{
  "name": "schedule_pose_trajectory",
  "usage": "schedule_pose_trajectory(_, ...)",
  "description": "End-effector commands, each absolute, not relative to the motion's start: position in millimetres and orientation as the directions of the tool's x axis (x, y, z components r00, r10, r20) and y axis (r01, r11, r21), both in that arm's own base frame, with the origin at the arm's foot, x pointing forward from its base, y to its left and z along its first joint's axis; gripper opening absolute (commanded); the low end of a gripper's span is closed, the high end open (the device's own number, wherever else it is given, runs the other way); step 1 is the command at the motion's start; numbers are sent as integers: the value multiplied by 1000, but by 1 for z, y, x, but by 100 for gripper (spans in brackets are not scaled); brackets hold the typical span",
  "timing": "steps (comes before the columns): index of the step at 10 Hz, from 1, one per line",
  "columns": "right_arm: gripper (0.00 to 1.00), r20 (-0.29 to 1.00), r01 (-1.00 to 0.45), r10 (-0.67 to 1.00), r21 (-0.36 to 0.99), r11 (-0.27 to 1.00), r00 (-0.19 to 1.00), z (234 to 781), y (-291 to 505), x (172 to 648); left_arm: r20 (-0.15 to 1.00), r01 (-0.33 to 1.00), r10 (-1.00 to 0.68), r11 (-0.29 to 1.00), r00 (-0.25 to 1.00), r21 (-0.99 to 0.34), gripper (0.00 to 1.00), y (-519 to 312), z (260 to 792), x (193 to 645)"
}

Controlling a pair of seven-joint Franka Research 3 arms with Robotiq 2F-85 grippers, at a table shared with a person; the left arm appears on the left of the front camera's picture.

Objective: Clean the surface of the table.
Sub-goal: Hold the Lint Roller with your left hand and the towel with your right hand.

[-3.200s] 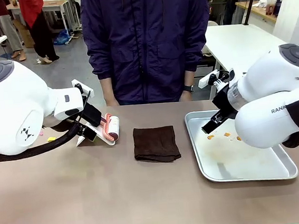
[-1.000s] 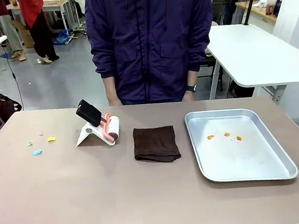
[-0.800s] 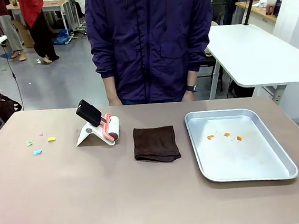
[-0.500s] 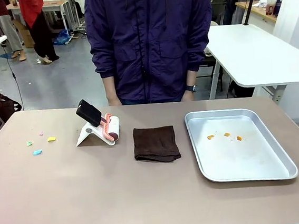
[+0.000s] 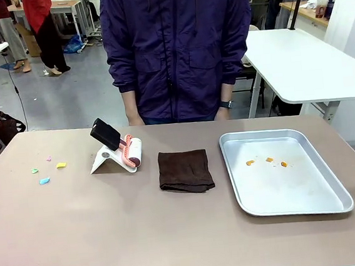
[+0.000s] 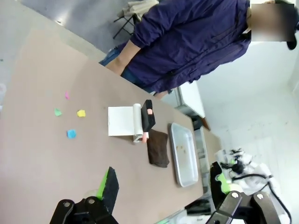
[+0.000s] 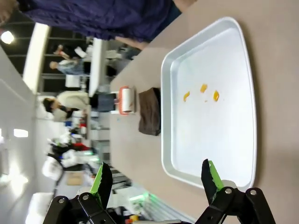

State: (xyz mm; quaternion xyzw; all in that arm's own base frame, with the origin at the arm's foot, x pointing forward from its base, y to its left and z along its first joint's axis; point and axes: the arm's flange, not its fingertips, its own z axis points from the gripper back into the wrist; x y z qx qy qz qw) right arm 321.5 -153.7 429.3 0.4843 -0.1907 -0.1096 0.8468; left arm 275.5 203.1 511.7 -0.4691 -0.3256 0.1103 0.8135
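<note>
Left gripper (image 6: 163,184) was wide open, green pads well apart, hanging high over the left end of the table (image 5: 112,240). Right gripper (image 7: 156,177) was likewise fully spread, holding nothing, off to the right of the metal tray (image 5: 233,178). The brownish table top filled the foreground in the front view, running from the near edge to the person at the far side. The tray sat on its right half, with three small orange bits (image 5: 269,159) lying toward its far end. Just left of the tray, apart from it, a folded dark brown cloth (image 5: 184,170) lay flat near the table's middle. Left of the cloth, a lint roller (image 5: 129,151) with a black handle leaned on a white stand (image 5: 107,162). Further left, coloured paper scraps (image 5: 44,180) were scattered on the top: blue, yellow, green and pink. A person in a dark purple jacket (image 5: 179,51) stood at the far edge, arms down. A white table (image 5: 303,64) stood behind to the right.
</note>
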Motion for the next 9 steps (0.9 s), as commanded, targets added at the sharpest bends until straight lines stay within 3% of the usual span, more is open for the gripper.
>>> schedule_pose_trajectory(1,100,287,-12,-297,738,675,911,454,-74,309,430,136,376,602,821,-787,100,189,530,315)
schedule_pose_trajectory(3,100,364,-125,-159,645,754,917,477,-7,320,444,112,313,700,840,-705,100,153,545,361)
schedule_pose_trajectory(6,100,415,-252,42,466,848,909,478,108,347,474,193,199,731,858,-654,100,78,524,426)
schedule_pose_trajectory(7,100,377,-295,127,430,854,917,470,141,355,453,206,150,738,879,-643,100,60,512,440)
schedule_pose_trajectory(9,100,340,-256,123,382,888,932,442,204,370,386,190,81,766,919,-614,100,22,478,469)
